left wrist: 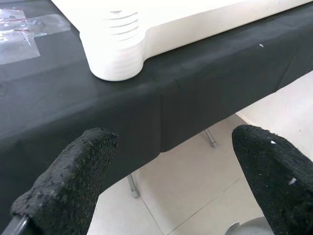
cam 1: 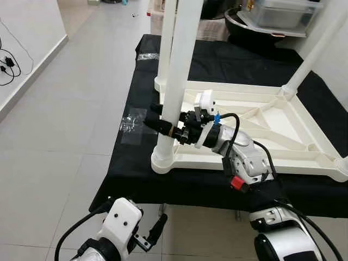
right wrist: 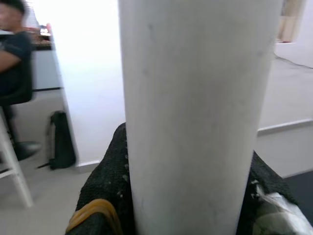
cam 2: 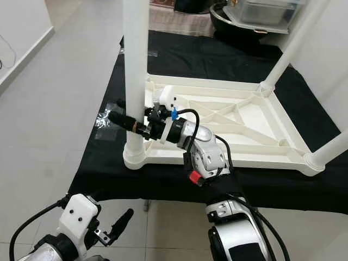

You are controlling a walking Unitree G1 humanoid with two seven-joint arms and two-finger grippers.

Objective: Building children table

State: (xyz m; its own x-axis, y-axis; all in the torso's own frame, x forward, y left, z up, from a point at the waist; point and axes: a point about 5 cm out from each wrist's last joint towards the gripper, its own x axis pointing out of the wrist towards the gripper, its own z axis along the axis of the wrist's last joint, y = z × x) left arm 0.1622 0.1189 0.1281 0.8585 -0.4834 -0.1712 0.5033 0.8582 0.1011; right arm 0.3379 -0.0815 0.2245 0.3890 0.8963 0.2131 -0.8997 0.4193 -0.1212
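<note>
The white children's table point(cam 1: 244, 157) lies upside down on a black-covered bench, legs pointing up. My right gripper point(cam 1: 161, 120) is shut on the near-left leg point(cam 1: 176, 65), a thick white tube, well above its socket. In the right wrist view that leg point(right wrist: 195, 112) stands between the black fingers point(right wrist: 105, 196). Another leg point(cam 1: 312, 51) rises at the far right corner. My left gripper point(cam 1: 155, 228) hangs open just off the bench's front edge; in the left wrist view its fingers point(left wrist: 73, 181) are spread wide with nothing between them, facing the leg's ribbed socket point(left wrist: 117, 49).
The black cloth point(cam 1: 136, 157) carries strips of clear tape left of the table. Grey tiled floor stretches to the left, with cables point(cam 1: 8, 65) by the wall. A storage bin point(cam 1: 283, 13) stands at the back. A seated person point(right wrist: 14, 58) and a black bag point(right wrist: 61, 139) are in the background.
</note>
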